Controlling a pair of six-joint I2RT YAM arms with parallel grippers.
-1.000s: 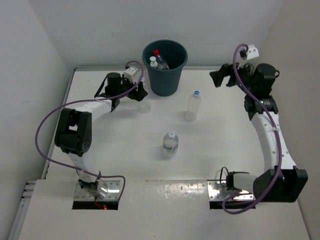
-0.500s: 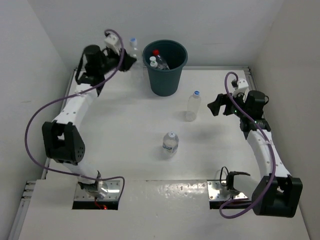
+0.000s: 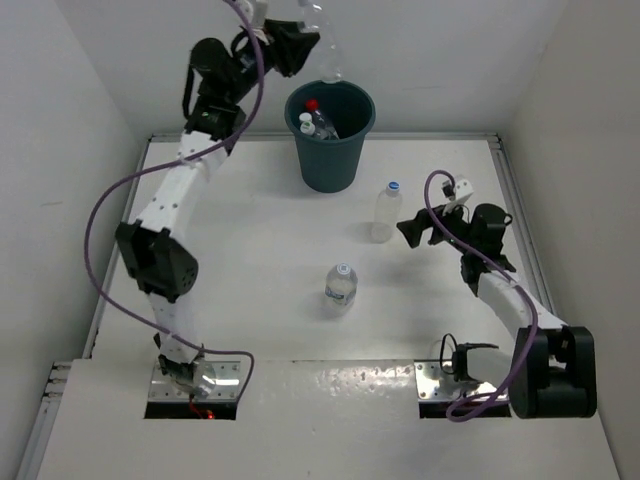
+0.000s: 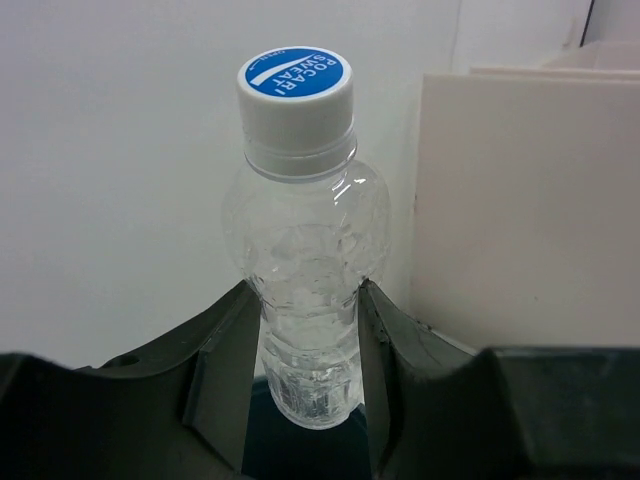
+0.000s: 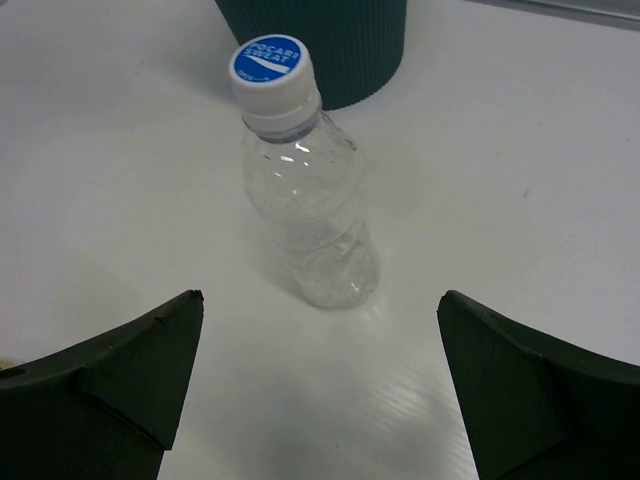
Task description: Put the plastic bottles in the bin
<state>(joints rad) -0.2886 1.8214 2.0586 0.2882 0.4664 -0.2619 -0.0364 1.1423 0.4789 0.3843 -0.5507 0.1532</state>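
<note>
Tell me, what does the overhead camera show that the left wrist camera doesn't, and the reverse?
Only the overhead view shows the bin with bottles inside, one bottle standing near it, another nearer the arms, and the right arm. Only the left wrist view shows the lettering on the blue cap. Both show the clear bottle clamped between the left jaws.

Clear bottle (image 3: 322,42) above the bin (image 3: 330,160) blurred, clipped by the top edge, bottles (image 3: 314,121) inside the bin mostly hidden (labels unreadable)

teal bin (image 3: 330,152), clear bottle (image 4: 305,280) (blue-and-white cap (image 4: 296,76))
</note>
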